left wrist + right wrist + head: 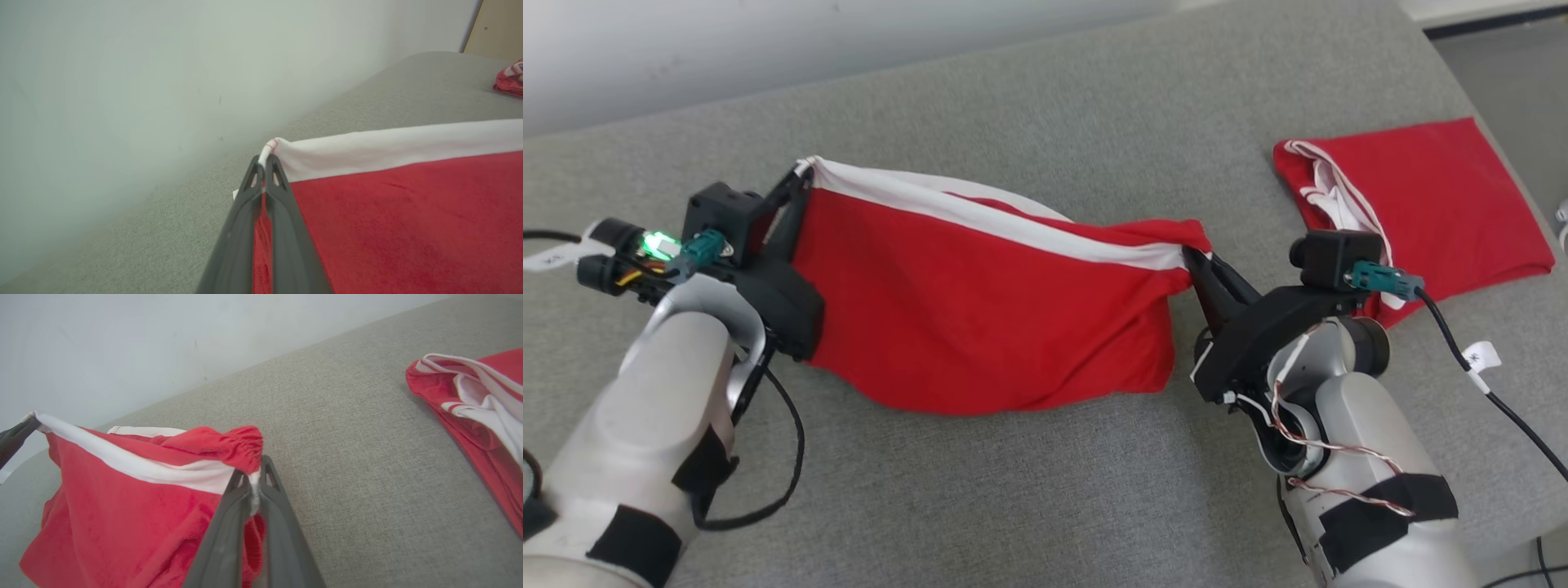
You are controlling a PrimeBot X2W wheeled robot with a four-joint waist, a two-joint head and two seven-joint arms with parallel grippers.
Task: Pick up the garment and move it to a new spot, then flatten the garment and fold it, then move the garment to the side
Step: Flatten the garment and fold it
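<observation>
The garment (980,310) is red with a white band along its top edge, stretched between my two grippers above the grey padded surface (1045,490). My left gripper (796,175) is shut on its left top corner; the left wrist view shows that gripper (266,160) pinching the white band of the garment (408,212). At the other end, my right gripper (1194,260) is shut on the bunched right corner, seen close in the right wrist view, where the gripper (252,477) clamps the garment (135,514). The cloth's lower part hangs down and rests on the surface.
A second red garment (1421,196) with white trim lies folded at the right back of the surface, close behind my right wrist; it shows as the folded garment (474,400) in the right wrist view. A pale wall (768,41) runs along the far edge. The surface's right edge (1503,106) drops to the floor.
</observation>
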